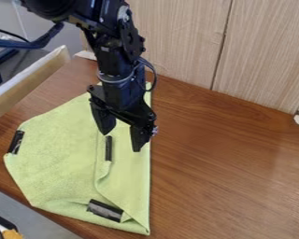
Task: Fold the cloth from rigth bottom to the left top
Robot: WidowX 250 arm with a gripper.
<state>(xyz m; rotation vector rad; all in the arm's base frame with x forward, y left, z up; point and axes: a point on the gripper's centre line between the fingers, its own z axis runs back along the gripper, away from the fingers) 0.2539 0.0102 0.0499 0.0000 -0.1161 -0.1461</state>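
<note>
Camera view | claw (121,136) hung spread wide over green cloth (58,154) | cloth lay partly folded on brown surface (227,177)

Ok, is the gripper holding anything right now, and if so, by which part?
Nothing is held: the gripper is open, its fingers apart over the cloth.

Pale green cloth (55,163) lying partly folded on the left of a brown wooden table (233,182), its right edge straight, with a flap (130,179) turned inward (three dark strips (108,148) show).
</note>
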